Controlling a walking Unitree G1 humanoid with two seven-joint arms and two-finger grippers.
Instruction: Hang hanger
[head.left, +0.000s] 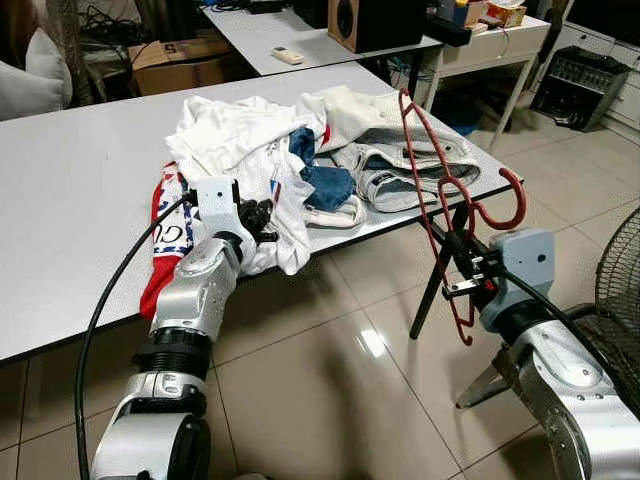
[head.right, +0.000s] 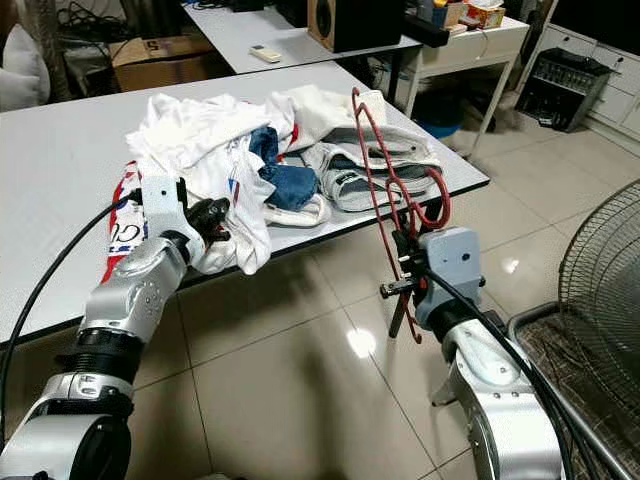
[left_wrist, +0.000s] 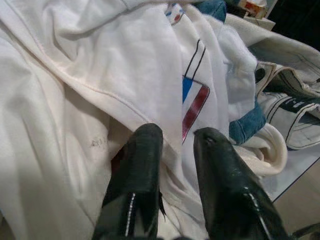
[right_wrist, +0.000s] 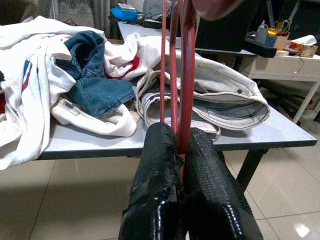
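Right wrist view: right pincer (right_wrist: 182, 145) clamps a red hanger (head.left: 440, 190) beside the bench (head.left: 70, 180); left wrist view: left pincer (left_wrist: 177, 137), narrowly parted, touches a white shirt (head.left: 235, 140), likely the garment to thread next.

The thin dark-red hanger (head.left: 432, 190) looks like smooth, slightly glossy plastic. The white sweatshirt (head.left: 235, 150) is soft matt cloth; the blue denim piece (head.left: 325, 180) is coarser. The pale grey desk (head.left: 80, 200) top is smooth and matt. The beige floor tiles (head.left: 330, 390) are glossy, mirroring light. The right gripper's black fingers (right_wrist: 200, 200) look textured and shiny.
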